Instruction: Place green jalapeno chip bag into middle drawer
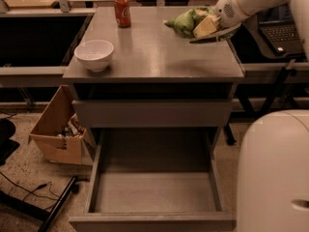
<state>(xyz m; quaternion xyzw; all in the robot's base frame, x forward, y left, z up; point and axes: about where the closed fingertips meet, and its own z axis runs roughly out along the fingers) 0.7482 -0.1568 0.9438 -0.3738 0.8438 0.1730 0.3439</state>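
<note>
The tool (pixel 208 31) seems clenched on the pale-green foil chip bag (pixel 184 21), held just clear of the grey metal desk (pixel 154 57) for carrying; the open grey metal drawer (pixel 154 193) waits well below.

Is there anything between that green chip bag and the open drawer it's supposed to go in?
Only the tabletop: the gripper holds the green jalapeno chip bag above it, so the bag must clear the front edge to reach the open middle drawer. The white bowl and red can stand aside.

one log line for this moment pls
gripper: shut on green jalapeno chip bag, over tabletop back corner | middle drawer: pulled open | bag not yet in drawer
</note>
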